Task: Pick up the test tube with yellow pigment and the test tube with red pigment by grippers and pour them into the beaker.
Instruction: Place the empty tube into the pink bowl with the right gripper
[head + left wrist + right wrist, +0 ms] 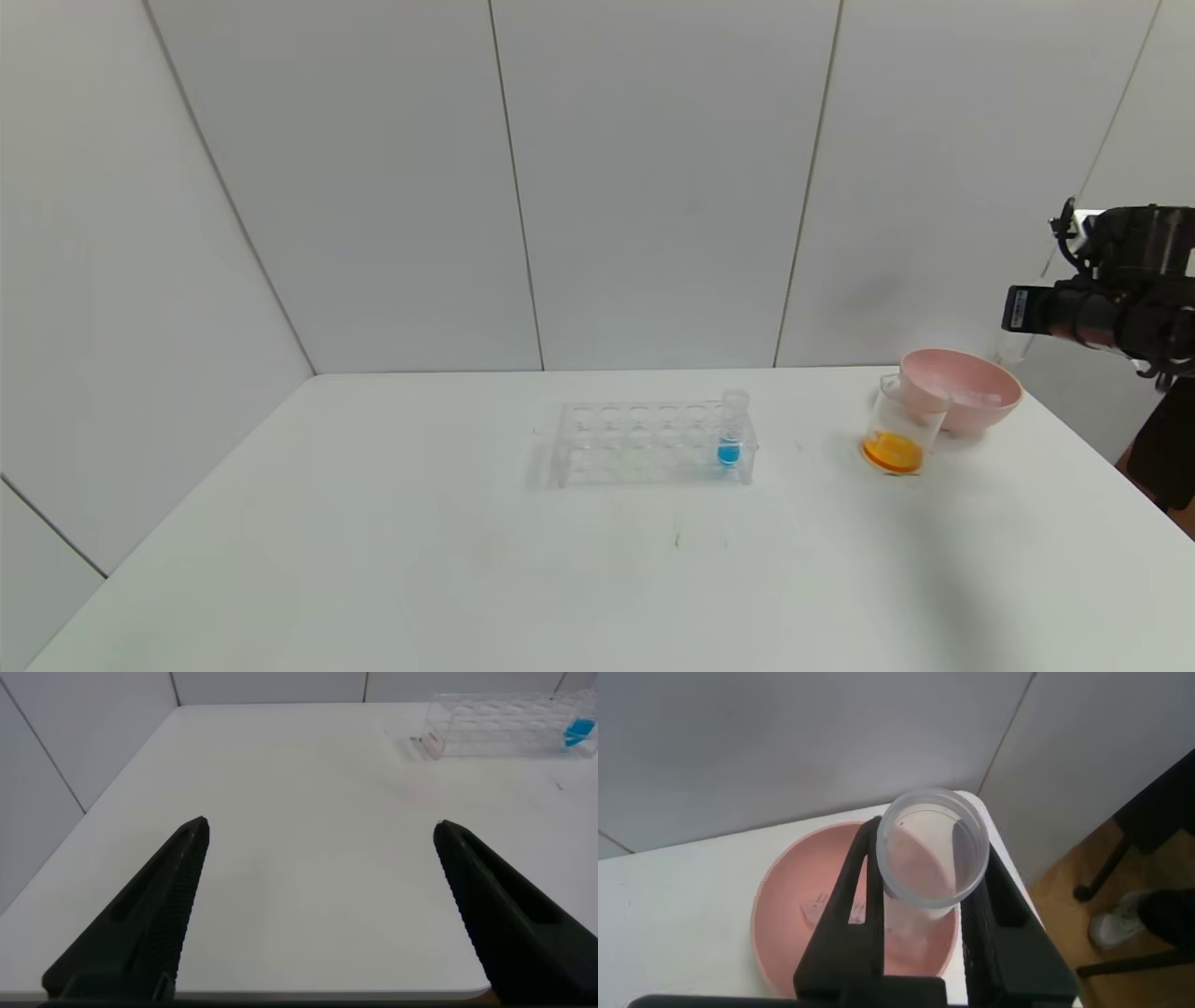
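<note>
You are looking at a white table [373, 560] backed by grey wall panels; a clear tube rack [653, 443] is sitting near the centre, carrying one blue-bottomed tube [731, 431] at its right end; to the right, the beaker [898, 427] is standing with orange-yellow liquid in its base, touching or just in front of the pink bowl [966, 387]; the right gripper [1102, 308] is hanging at the far right edge, above and beyond the bowl; its fingers cannot be made out.

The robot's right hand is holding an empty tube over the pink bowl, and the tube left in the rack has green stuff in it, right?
Almost. The tube in the rack holds blue liquid, not green; the head view shows it. The right gripper does hold an empty tube above the pink bowl.
</note>
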### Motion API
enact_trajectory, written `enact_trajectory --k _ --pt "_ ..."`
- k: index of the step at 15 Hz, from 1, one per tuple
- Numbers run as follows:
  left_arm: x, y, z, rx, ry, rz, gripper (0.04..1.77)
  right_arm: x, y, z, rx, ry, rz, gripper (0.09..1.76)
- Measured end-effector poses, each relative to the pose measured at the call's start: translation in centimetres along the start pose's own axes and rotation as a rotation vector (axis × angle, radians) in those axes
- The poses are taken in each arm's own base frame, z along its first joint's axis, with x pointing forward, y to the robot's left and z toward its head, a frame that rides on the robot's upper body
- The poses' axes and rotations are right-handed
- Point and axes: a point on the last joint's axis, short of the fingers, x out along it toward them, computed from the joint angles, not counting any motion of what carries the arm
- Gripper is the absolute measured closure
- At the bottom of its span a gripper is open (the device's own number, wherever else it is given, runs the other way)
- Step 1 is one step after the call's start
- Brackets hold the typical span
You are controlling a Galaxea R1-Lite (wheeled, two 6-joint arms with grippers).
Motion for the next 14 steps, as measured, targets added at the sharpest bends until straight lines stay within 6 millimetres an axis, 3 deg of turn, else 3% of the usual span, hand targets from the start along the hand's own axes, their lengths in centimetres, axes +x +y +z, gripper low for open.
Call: enact_trajectory --k 6,14 --pt "0.0 0.0 0.0 0.0 0.0 0.0 0.09 3.1 1.0 -2.1 0.054 0.032 0.015 1.32" --pt "0.0 0.0 0.0 0.0 0.0 0.0 0.09 4.0 1.4 -2.7 0.047 0.044 0.028 1.32"
